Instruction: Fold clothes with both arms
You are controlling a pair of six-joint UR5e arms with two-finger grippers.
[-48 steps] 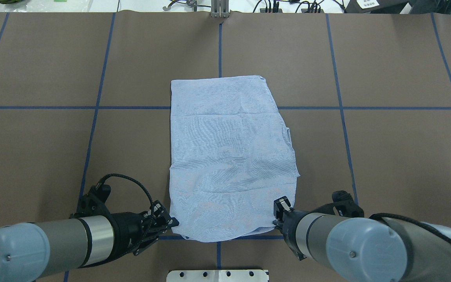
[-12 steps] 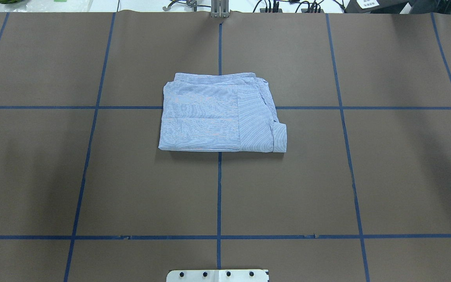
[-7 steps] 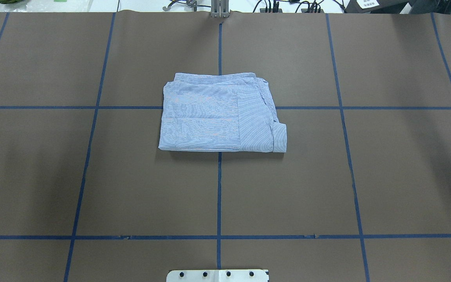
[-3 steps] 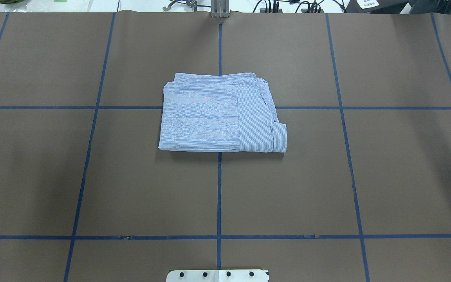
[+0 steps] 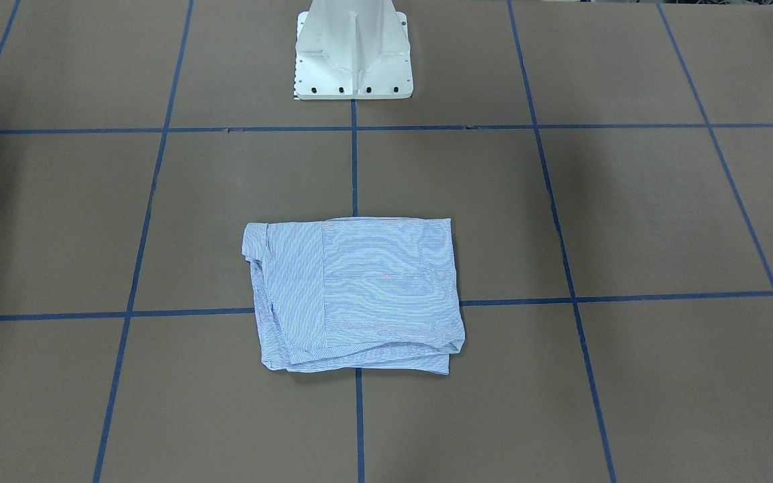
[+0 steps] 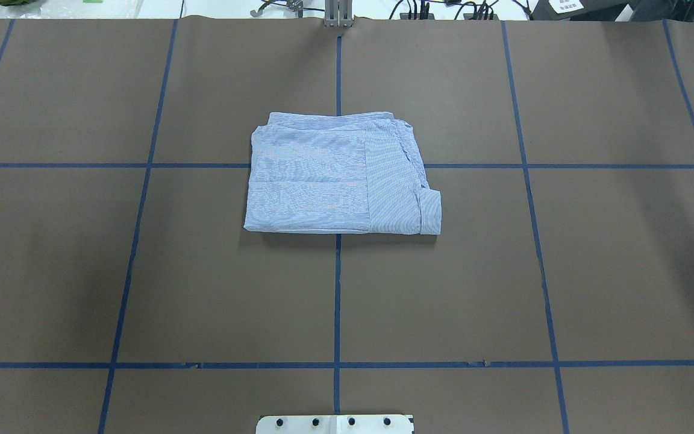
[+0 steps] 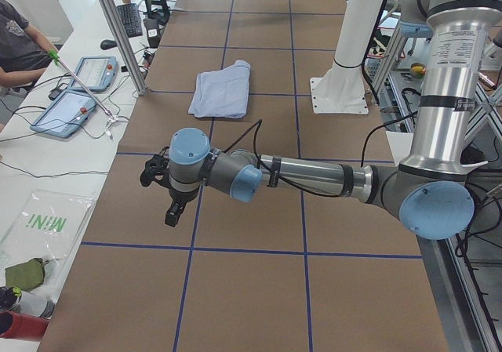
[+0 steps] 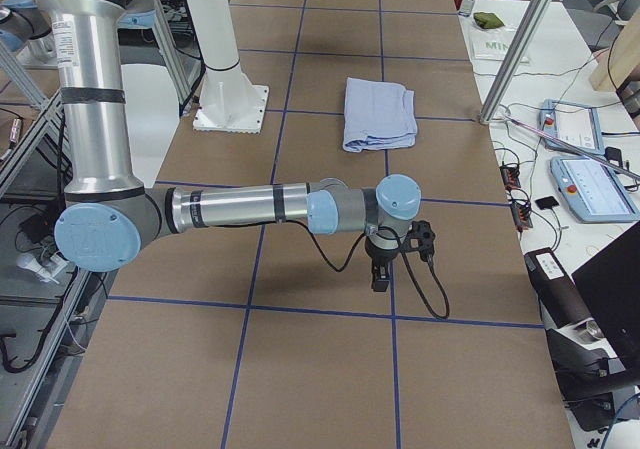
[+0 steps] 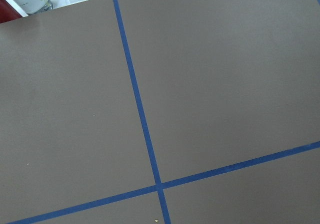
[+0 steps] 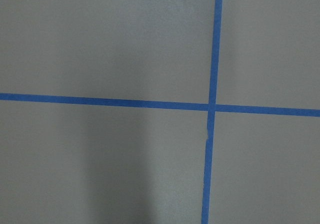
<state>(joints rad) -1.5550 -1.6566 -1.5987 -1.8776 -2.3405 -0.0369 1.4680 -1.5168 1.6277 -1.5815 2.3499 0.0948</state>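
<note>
Shirt [image 6: 341,178] is now a compact folded rectangle just 12 o'clock of table [image 6: 142,271] centre; earlier it lay long with both tools at its 6 o'clock hem. Left tool [image 7: 171,213] is out at 9 o'clock and right tool [image 8: 380,281] at 3 o'clock, both well clear. Spread or pressed together: cannot tell. Folding looks finished.

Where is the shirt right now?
In the overhead view the folded shirt lies mid-table, straddling the centre blue tape line, beyond the white pedestal base.
</note>
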